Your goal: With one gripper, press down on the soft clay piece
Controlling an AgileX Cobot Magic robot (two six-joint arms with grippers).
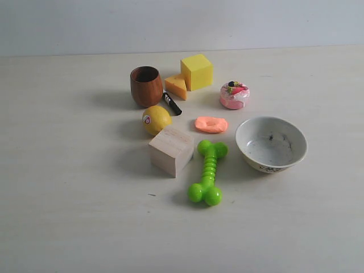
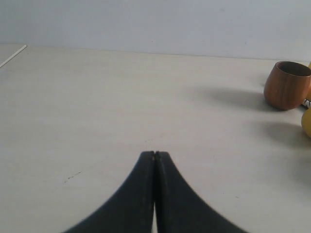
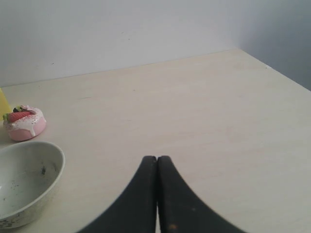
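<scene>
The soft clay piece point(image 1: 211, 124) is a flat salmon-orange lump with a dent in its middle, lying on the table between the pink cake toy point(image 1: 234, 95) and the green bone toy point(image 1: 208, 171). Neither arm shows in the exterior view. In the left wrist view my left gripper point(image 2: 155, 154) is shut over bare table, far from the clay, nothing between its black fingers. In the right wrist view my right gripper point(image 3: 156, 158) is likewise shut and empty. The clay is out of both wrist views.
Around the clay stand a brown wooden cup point(image 1: 146, 85), a lemon point(image 1: 156, 119), a wooden cube point(image 1: 170, 150), a black marker point(image 1: 172, 104), an orange cheese wedge point(image 1: 177, 86), a yellow cube point(image 1: 197, 71) and a white bowl point(image 1: 271, 144). The table's far-right edge point(image 3: 272, 68) shows in the right wrist view.
</scene>
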